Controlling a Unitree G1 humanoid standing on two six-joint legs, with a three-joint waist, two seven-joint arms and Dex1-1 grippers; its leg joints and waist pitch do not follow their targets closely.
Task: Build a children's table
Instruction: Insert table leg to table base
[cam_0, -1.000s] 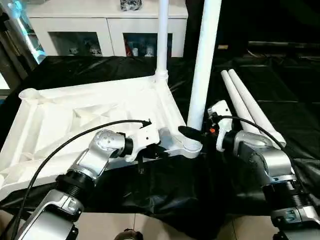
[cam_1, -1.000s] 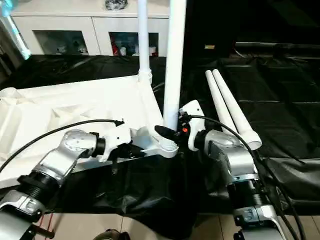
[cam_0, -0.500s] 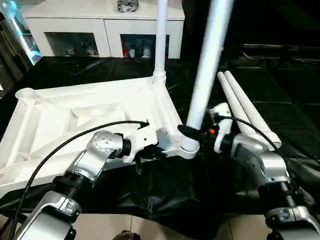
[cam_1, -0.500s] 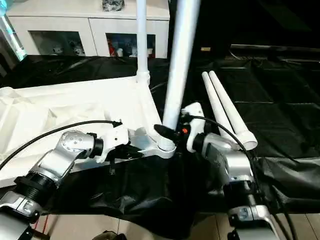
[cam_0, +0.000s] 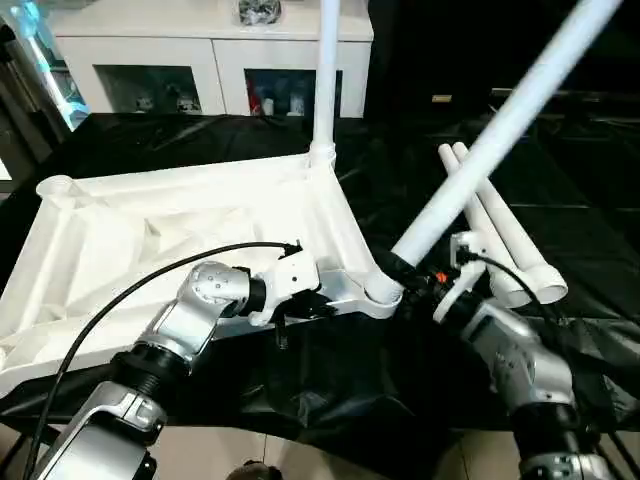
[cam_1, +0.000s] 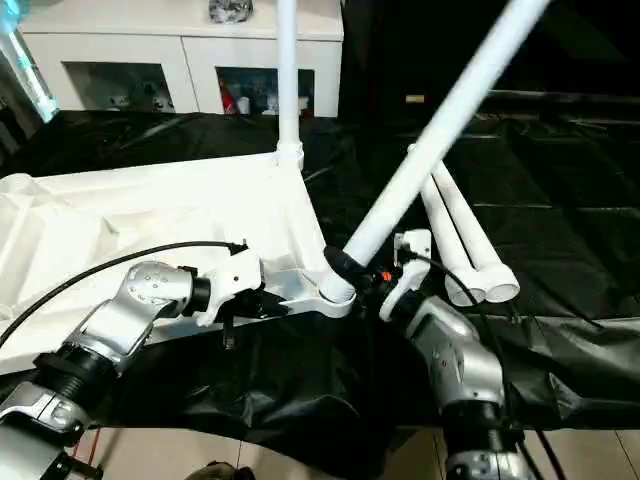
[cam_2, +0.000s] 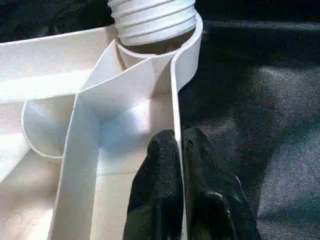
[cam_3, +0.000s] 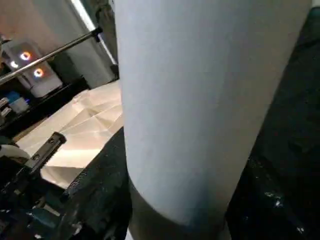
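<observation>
Left wrist view: left end effector (cam_2: 179, 165) pinching tabletop (cam_2: 125, 95) wall, threaded leg (cam_2: 152, 17) end

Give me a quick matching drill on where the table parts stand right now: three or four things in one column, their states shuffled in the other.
Things:
1. far corner leg
2. leg in the right gripper
3. two spare legs
4. tabletop

States:
A. lying side by side on the black cloth
B. upside down, ribs up, near rim pinched by the left gripper
C. standing upright in its socket
D. leaning hard toward the robot's right, base at the near corner socket

Pairs: 1-C, 2-D, 3-A, 4-B
</observation>
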